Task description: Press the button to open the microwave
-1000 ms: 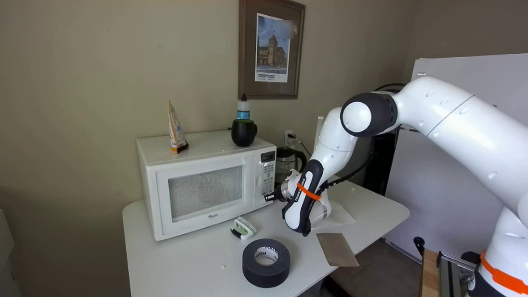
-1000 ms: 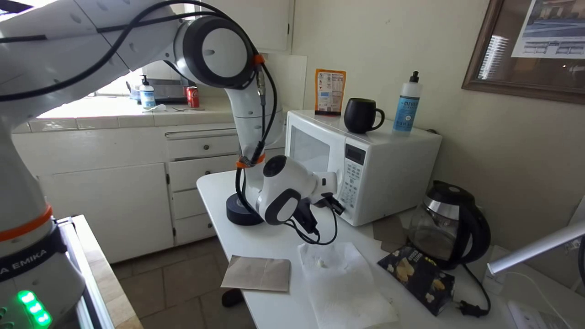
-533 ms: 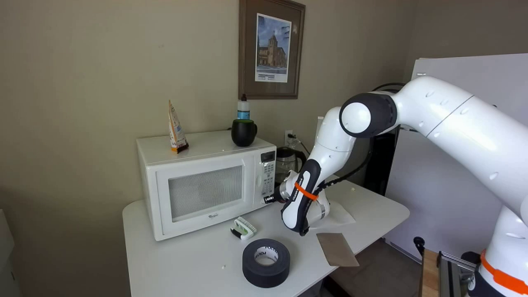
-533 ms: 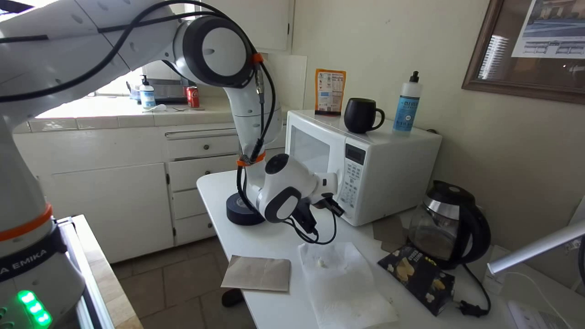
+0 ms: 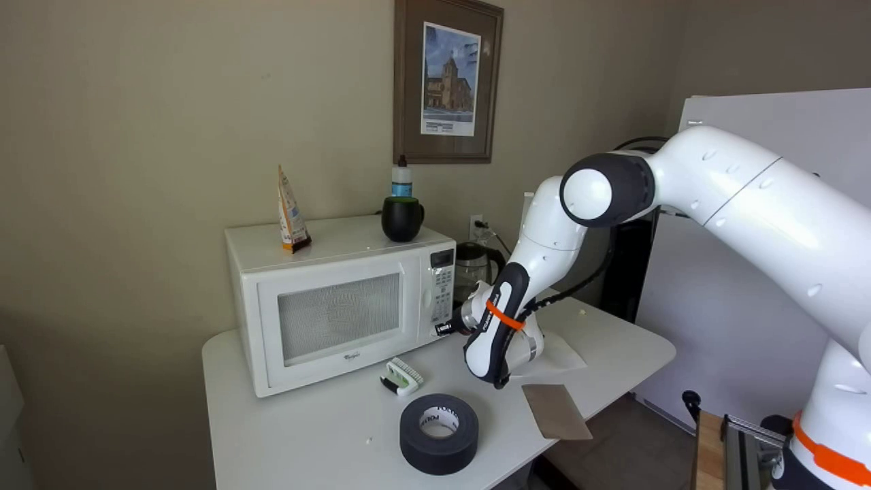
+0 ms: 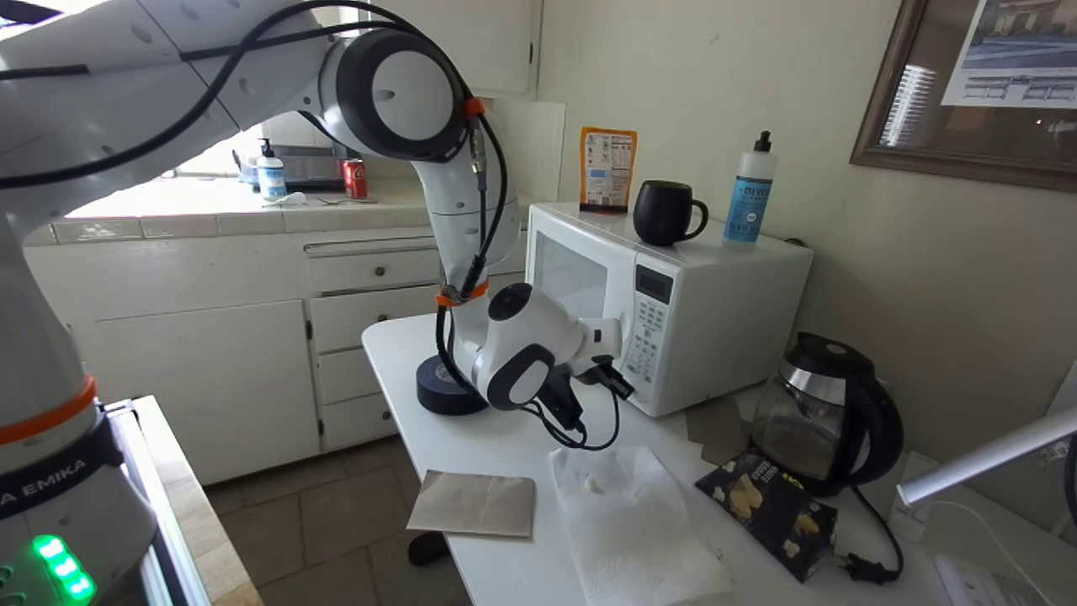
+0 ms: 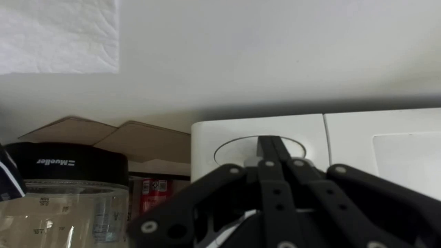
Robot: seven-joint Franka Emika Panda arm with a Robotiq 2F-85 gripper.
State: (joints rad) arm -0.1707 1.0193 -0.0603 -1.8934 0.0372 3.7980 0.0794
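A smooth white counter (image 5: 306, 435) with rounded corners carries, at its far left in an exterior view, the white, boxy, hard-shelled microwave (image 5: 340, 309), its grey-windowed door (image 5: 333, 316) closed. I judge it heavy and stiff, with a slick casing that gives no good hold, so it wants pushing rather than grasping; lean too hard and the whole box might slide or rock. Contact belongs low on its front, close to the right-hand corner. To the right of that, the tubular white, black-banded forearm (image 5: 548, 248) slopes down and leftward, its lower end close above the counter, nearer than the microwave's front. From there the black, metal-looking claw (image 7: 270, 138) points left and far, its two jaws meeting with no gap and nothing held, which makes a narrow poker. At the foot of the slim white control strip (image 5: 444, 292) sits the flat white oval button (image 7: 237, 151); in the wrist view the claw's tip overlaps it, but whether they touch I cannot tell. The button's travel is probably short and springy, so a straight push should suit; a slanting one may skid.
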